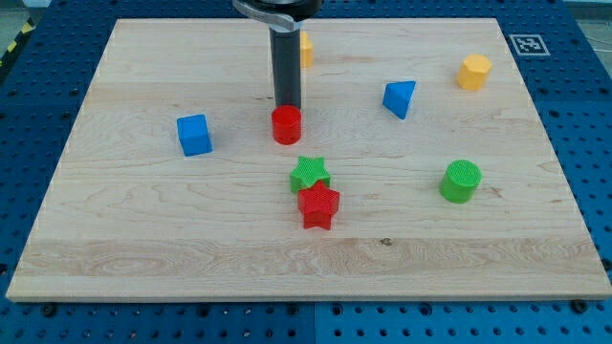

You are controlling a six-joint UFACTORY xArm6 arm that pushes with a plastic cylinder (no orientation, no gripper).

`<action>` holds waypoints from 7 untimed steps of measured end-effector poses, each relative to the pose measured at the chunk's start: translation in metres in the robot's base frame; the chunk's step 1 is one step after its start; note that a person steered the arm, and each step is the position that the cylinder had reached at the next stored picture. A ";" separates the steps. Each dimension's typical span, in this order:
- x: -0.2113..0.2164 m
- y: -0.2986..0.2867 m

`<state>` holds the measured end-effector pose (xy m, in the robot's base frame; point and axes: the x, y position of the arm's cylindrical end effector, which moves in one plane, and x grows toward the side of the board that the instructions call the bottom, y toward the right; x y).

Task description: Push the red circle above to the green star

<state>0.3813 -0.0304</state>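
Nearest the bottom edge, mid-board: red star [318, 206], touching green star [309, 173] above it. Red circle [286, 125] sits near, twd top edge, slightly left. My tip [288, 105], holding nothing, touches its far side. Nudge gently down-right, stop short of star.

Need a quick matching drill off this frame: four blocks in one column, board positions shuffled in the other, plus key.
Blocks:
1. red circle
2. green star
3. blue cube
4. green cylinder

Places:
A. far toward the view's right
B. touching the red star, just above it
C. right at my tip, on its lower side
D. toward the view's left

Pairs: 1-C, 2-B, 3-D, 4-A
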 end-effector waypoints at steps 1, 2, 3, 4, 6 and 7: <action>-0.002 -0.028; -0.001 -0.039; 0.012 -0.021; 0.012 -0.017; 0.019 -0.014; 0.019 -0.007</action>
<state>0.4002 -0.0379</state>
